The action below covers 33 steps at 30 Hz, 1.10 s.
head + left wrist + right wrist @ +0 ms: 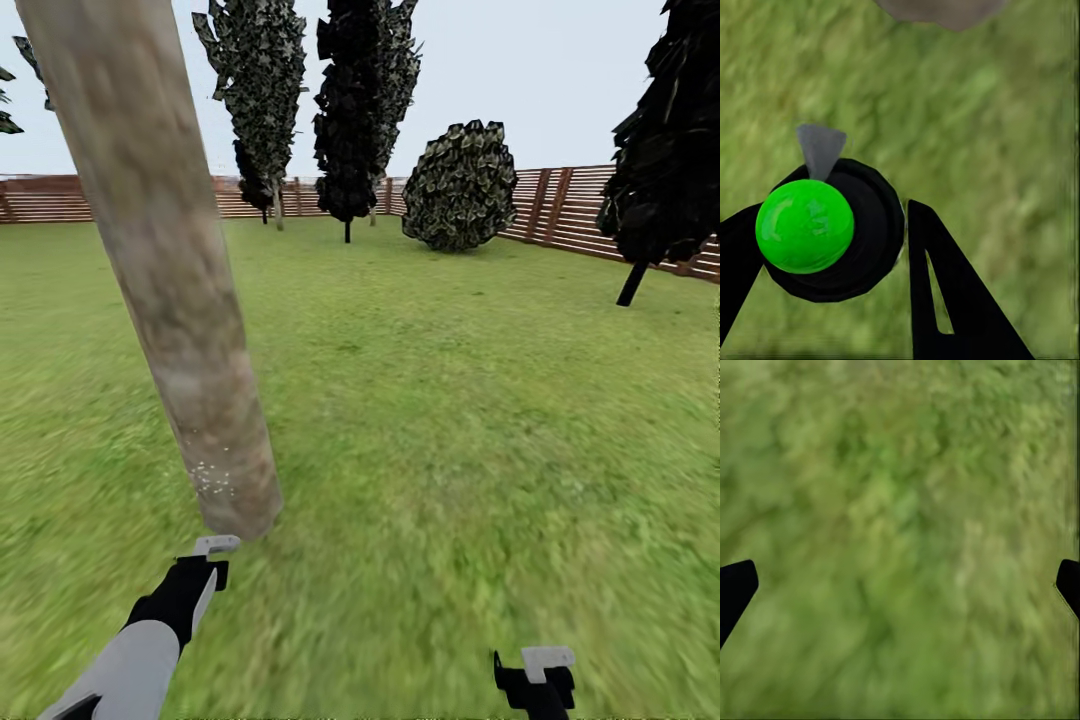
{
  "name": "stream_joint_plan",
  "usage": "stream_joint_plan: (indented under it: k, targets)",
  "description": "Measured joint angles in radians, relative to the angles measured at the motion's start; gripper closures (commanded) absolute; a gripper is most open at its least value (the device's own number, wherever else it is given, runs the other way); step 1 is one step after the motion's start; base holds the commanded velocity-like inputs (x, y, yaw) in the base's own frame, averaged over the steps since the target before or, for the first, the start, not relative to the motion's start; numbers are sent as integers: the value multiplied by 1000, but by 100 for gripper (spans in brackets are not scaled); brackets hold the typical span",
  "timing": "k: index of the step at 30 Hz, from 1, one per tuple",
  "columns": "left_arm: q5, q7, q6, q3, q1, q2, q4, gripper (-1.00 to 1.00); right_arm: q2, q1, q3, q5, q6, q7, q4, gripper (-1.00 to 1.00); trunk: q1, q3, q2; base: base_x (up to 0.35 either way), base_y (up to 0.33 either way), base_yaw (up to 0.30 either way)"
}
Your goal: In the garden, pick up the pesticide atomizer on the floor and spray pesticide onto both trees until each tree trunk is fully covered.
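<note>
Left gripper [832, 247] clamped around pesticide atomizer [832, 232], green ball top and grey nozzle aimed toward foot of near tree trunk [165, 270]. Held just short of trunk base, low over lawn [450, 420]. Right gripper [900, 585] spread wide, empty, hanging over grass well right of trunk. Pesticide [210, 478]: small patch of white specks near trunk base; bark above bare. Judged early in task: pickup done, coverage of this trunk barely begun, most of its height left. Second thick trunk not identifiable here.
</note>
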Motion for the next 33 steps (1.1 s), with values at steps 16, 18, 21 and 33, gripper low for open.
stream_joint_plan:
  k: [16, 18, 21, 33]
  targets:
    - [0, -1, 0, -2, -1, -6, -1, 100, 1, 0, 0, 1, 0, 0, 0, -100, 0, 0, 0, 52, -272, 207]
    - [0, -1, 0, -2, -1, -6, -1, 100, 0, 0, 0, 1, 0, 0, 0, -100, 0, 0, 0, 5, -272, 10]
    - [0, 0, 1, -3, -1, -6, -1, 100, -1, 0, 0, 1, 0, 0, 0, -100, 0, 0, 0, 1, -272, 3]
    - [0, 1, 1, 0, -1, -5, -2, 100, -1, 0, 0, 1, 0, 0, 0, -100, 0, 0, 0, 73, -264, 0]
